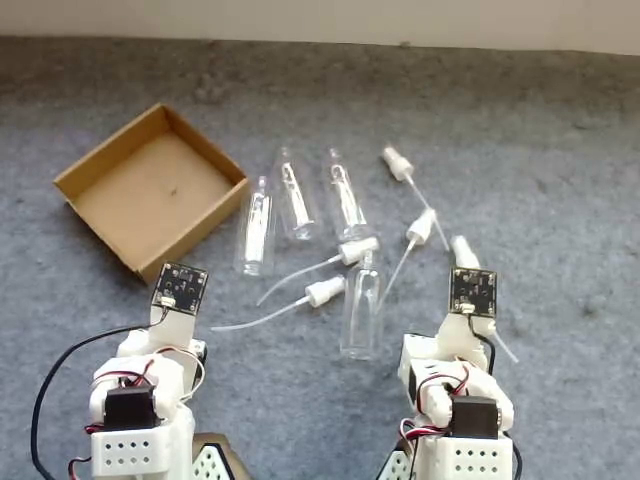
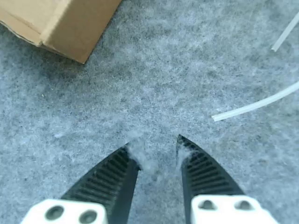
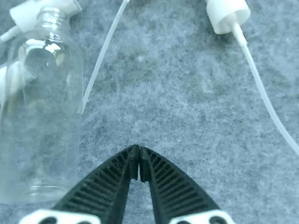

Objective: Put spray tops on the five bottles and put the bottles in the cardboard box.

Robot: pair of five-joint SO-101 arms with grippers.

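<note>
On the grey felt (image 1: 540, 130), just ahead of the right arm, the nearest bottle (image 1: 361, 305) lies flat and uncapped. Its long axis runs away from the arms, neck at the far end. Beyond it, three more bottles (image 1: 296, 196) lie flat between it and the cardboard box (image 1: 195, 232). They are roughly parallel and slightly splayed, narrow ends apparently also away from the arms. Four bottles counted in all.

Five spray tops (image 1: 325, 291) lie loose among them, dip tubes trailing mostly toward the arms; none sits on a bottle.

Progress judged at zero: no top fitted, nothing in the box. Every capping and every placement remains.

Claws:
- The left gripper (image 2: 153, 142) has its jaws partly apart and holds nothing, over bare felt near a box corner.
- The right gripper (image 3: 139, 148) has its jaws closed tip to tip and holds nothing, just beside the nearest bottle's base.
</note>
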